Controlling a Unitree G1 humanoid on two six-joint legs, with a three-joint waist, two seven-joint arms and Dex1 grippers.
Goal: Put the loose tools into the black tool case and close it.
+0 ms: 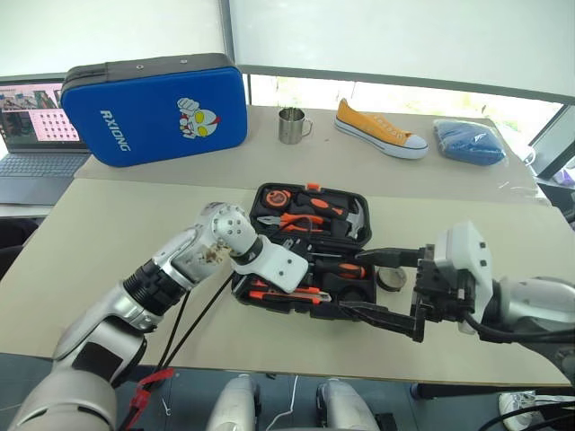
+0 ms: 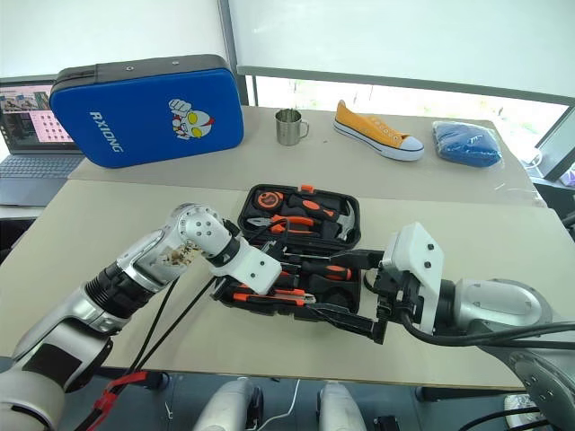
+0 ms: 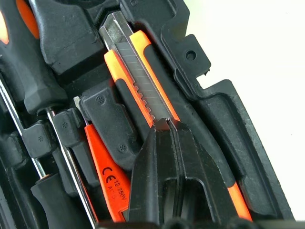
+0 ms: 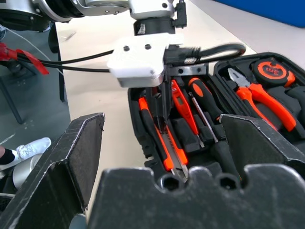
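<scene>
The black tool case (image 1: pixel 358 199) lies open on the table. My left gripper (image 3: pixel 167 125) is shut, its tips resting on the black-and-orange utility knife (image 3: pixel 138 71), which lies in a slot along the case's near edge. Beside the knife in their slots are a slim orange screwdriver (image 3: pixel 107 176) and a long screwdriver with a black-and-orange handle (image 1: pixel 337 267). My right gripper (image 1: pixel 352 281) hangs open over the case's right end, holding nothing. A small dark tape roll (image 1: pixel 392 279) sits on the table just right of the case.
Orange-handled pliers (image 4: pixel 259 98), a hammer (image 1: pixel 352 218) and a round tape measure (image 4: pixel 272 70) fill the case's far half. Behind it are a blue case (image 1: pixel 153 108), a metal mug (image 1: pixel 292 126), a yellow shoe (image 1: pixel 382 130), a blue cloth (image 1: pixel 469 142) and a laptop (image 1: pixel 31 135).
</scene>
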